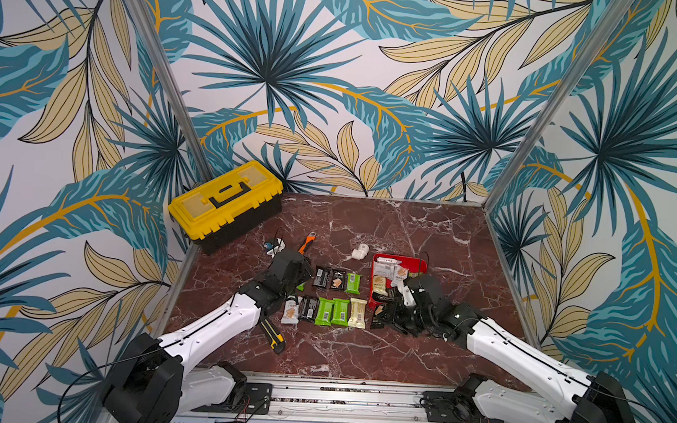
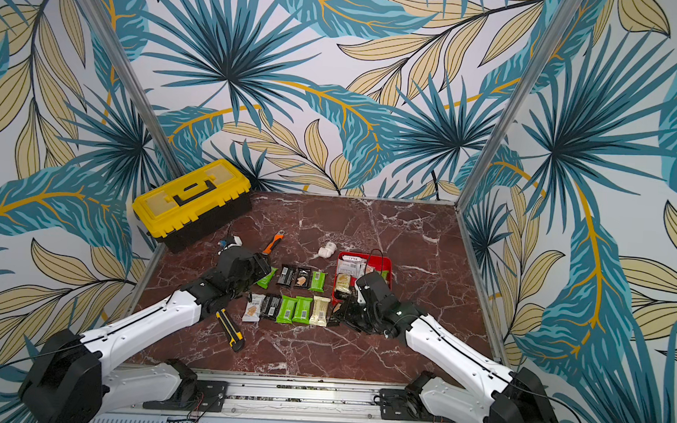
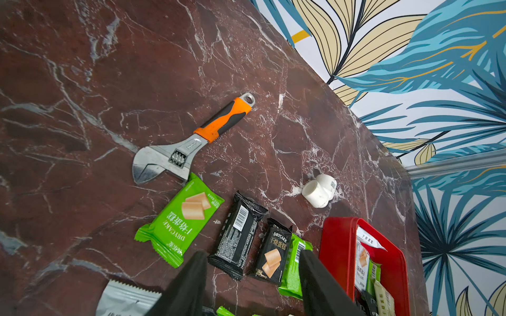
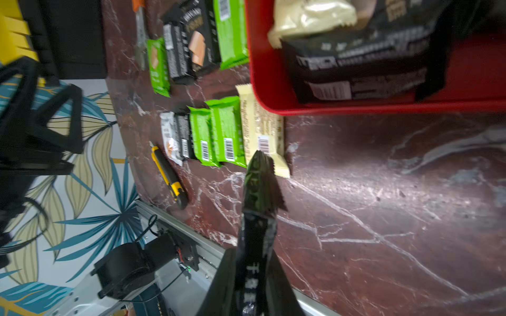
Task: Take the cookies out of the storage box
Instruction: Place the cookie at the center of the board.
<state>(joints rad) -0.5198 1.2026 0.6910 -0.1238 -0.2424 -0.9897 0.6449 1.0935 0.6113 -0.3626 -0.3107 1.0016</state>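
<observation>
The red storage box [image 1: 421, 263] [image 2: 388, 263] sits right of centre and holds several cookies [image 1: 385, 276], white, cream and black. More cookies lie on the marble in two rows, a back row [image 1: 337, 280] and a front row [image 1: 325, 311]. My right gripper [image 1: 388, 316] [image 4: 253, 260] hangs at the box's near left corner, shut on a black cookie packet [image 4: 260, 186] [image 2: 337, 310] that shows edge-on. My left gripper [image 1: 306, 272] [image 3: 253, 253] hovers open over the left end of the back row, holding nothing. A green packet [image 3: 178, 219] lies by its left finger.
A yellow-lidded toolbox [image 1: 226, 202] stands at the back left. An orange-handled wrench [image 3: 191, 145] and a white pipe fitting [image 3: 319, 190] lie behind the rows. A yellow-black utility knife [image 1: 272, 334] lies by the left arm. The box's red wall [image 3: 336, 246] is well to the right of my left gripper.
</observation>
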